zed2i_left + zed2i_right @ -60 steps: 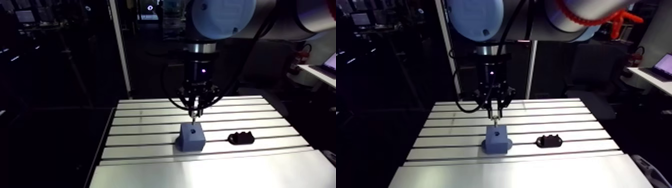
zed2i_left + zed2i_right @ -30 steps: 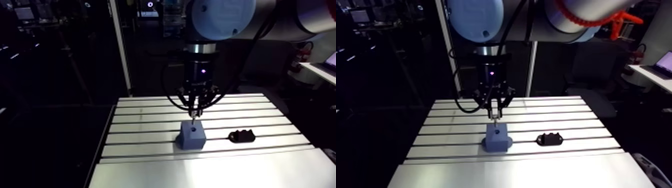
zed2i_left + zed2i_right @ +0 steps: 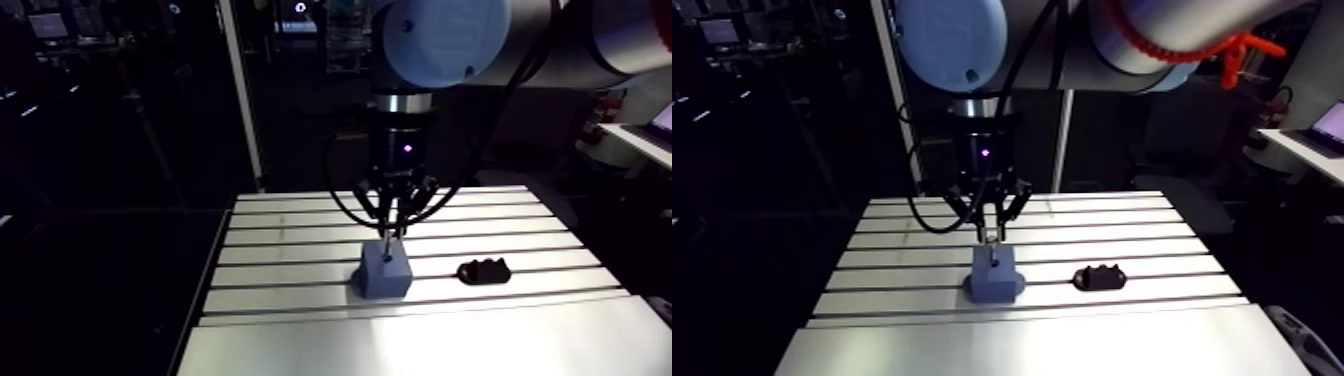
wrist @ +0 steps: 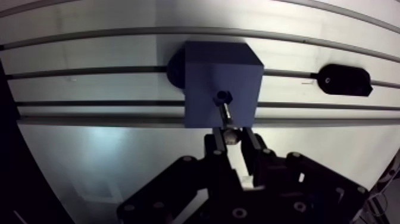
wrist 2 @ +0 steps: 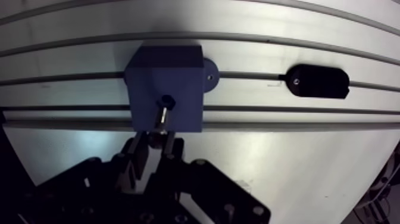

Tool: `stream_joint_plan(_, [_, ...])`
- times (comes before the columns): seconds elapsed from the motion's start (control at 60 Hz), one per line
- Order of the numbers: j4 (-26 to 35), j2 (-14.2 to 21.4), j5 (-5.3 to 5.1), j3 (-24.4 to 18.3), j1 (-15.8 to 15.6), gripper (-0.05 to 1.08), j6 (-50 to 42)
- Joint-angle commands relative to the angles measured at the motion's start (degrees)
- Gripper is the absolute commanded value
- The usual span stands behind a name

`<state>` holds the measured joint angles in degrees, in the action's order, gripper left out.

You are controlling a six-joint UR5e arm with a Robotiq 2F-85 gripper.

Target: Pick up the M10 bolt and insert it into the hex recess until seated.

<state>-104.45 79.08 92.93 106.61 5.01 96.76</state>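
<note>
1. The M10 bolt (image 4: pixel 225 114) was held at its top end by the gripper (image 4: pixel 233 136). Its thin end pointed down at the hex recess (image 4: pixel 222 95).
2. The two fingers were nearly closed. They pinched the bolt's top end between them and held nothing else.
3. The bolt's tip was right at the mouth of the hole. I could not tell if it had gone in a little or only touched the rim. It did not look pushed all the way in.
4. The hole was in the top of a blue block (image 4: pixel 202 71). The block had a small round foot (image 4: pixel 175 68) on each of two opposite sides. It sat near the middle of the slotted table (image 4: pixel 89 155), a bit closer to the front edge.
5. A black part (image 4: pixel 344 80) lay well apart from the block, toward a side edge of the table. It was not in the way.
6. What could go wrong, I think:
   - If the bolt was a bit off the middle, its tip could catch on the rim and get stuck.
   - If the arm then pushed hard, the bolt could tip over or slip in the fingers.
   - If the fingers let go too soon, the bolt could lean and fall out onto the table.
</note>
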Motion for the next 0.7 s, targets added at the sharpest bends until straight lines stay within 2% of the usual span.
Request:
stream_joint_plan(0.017, [-0.1,-0.1,-0.06,0.1,0.0,1.08,0.1])
stream_joint_plan(0.7, [-1.0,-0.9,0.01,0.3,0.0,1.08,0.3])
